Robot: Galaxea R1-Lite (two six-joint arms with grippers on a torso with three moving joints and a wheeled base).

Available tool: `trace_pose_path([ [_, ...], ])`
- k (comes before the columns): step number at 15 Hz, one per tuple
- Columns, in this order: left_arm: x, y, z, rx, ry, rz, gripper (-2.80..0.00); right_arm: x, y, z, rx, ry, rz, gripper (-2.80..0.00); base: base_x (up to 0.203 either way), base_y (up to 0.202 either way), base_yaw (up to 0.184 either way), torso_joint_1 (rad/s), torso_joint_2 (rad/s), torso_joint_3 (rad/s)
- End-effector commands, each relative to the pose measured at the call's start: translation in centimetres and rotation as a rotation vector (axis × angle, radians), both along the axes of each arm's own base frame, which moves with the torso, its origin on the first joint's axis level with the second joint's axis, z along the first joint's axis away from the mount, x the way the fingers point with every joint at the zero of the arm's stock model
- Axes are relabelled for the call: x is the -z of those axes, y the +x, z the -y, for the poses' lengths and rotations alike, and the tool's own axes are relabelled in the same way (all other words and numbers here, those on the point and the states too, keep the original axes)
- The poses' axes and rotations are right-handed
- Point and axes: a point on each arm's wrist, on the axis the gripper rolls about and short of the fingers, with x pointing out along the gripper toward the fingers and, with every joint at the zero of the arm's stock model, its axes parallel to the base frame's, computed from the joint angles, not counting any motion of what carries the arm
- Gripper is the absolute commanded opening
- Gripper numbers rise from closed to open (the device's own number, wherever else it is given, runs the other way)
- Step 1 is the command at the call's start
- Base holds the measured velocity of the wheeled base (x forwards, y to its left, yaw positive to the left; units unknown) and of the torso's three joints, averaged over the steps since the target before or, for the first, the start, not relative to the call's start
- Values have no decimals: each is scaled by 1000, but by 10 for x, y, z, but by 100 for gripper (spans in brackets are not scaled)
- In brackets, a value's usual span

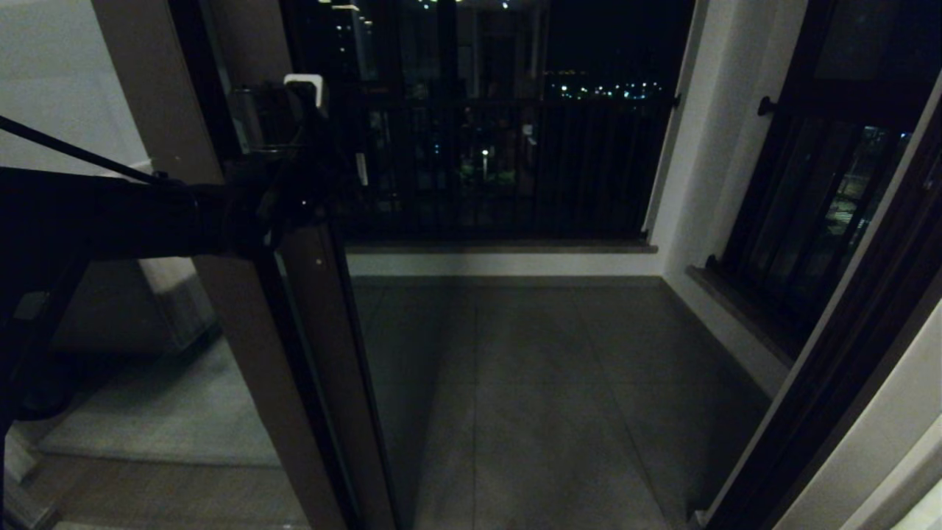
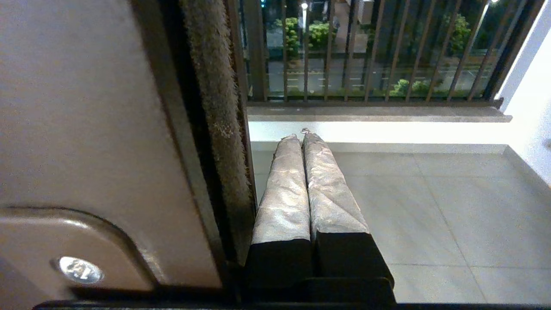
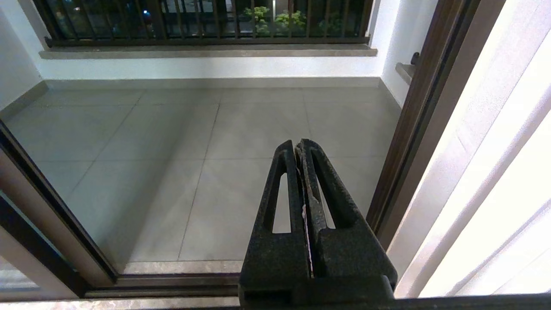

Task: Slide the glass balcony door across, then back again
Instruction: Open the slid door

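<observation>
The left gripper (image 2: 301, 137) is closed on nothing, its taped fingers (image 2: 282, 189) pressed together just beside the door (image 2: 99, 142) edge, the stile's brush strip (image 2: 215, 94) at their nine o'clock. The door stands slid left, the balcony floor (image 1: 559, 383) open at three o'clock. The right gripper (image 3: 299, 148) is closed and empty, hanging over the sill track (image 3: 172, 282).

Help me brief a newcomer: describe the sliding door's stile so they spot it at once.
Start at the open doorway onto the balcony floor. On its left edge stands the glass balcony door; its brown stile runs floor to top. Unlike neighbouring posts, the left gripper sits beside its brush-lined edge.
</observation>
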Motion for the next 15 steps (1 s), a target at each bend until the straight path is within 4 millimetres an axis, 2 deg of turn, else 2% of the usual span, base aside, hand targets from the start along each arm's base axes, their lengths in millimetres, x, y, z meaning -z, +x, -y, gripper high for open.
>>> trace_pose_path([
  [1, -1, 0, -2, -3, -1, 4, -280, 0, 0, 0, -1, -1, -1, -280, 0, 0, 0, 0, 0, 0],
  [15, 1, -2, -10, -9, -1, 13, -280, 0, 0, 0, -1, -1, -1, -280, 0, 0, 0, 0, 0, 0],
])
